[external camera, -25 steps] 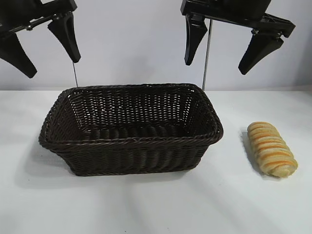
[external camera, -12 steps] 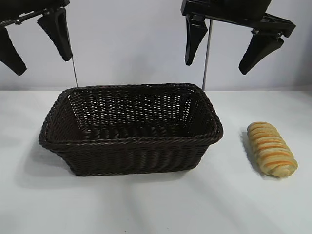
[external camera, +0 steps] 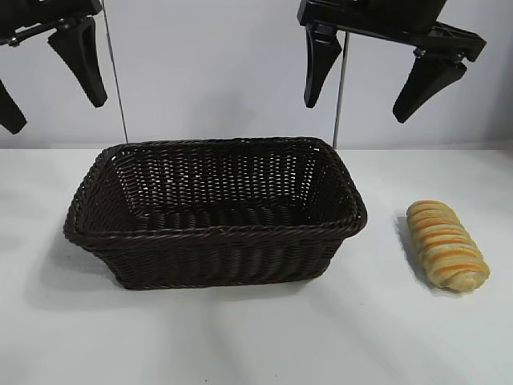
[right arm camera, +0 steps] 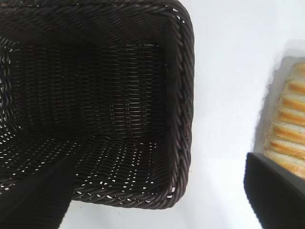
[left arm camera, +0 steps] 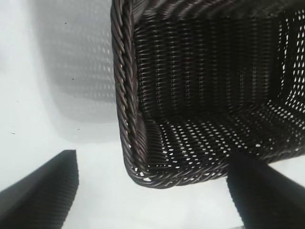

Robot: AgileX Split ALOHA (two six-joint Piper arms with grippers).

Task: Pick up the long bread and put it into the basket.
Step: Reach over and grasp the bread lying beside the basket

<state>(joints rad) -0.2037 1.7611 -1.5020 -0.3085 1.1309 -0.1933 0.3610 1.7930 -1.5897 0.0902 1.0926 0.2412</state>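
1. Two tools hang high, both spread and empty: your left tool [external camera: 46,76] moving left, your right tool [external camera: 375,76] nearer the long bread [external camera: 446,245].
2. That bread lies on the bench [external camera: 256,337], right of the basket [external camera: 216,233], apart.

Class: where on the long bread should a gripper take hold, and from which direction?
Grip the long bread across its narrow middle, coming straight down from above: it lies flat on the table, long sides clear, right of the basket.

Left claw [external camera: 44,76] cut by the exterior view's edge; long bread [right arm camera: 289,126] half outside the right wrist view.
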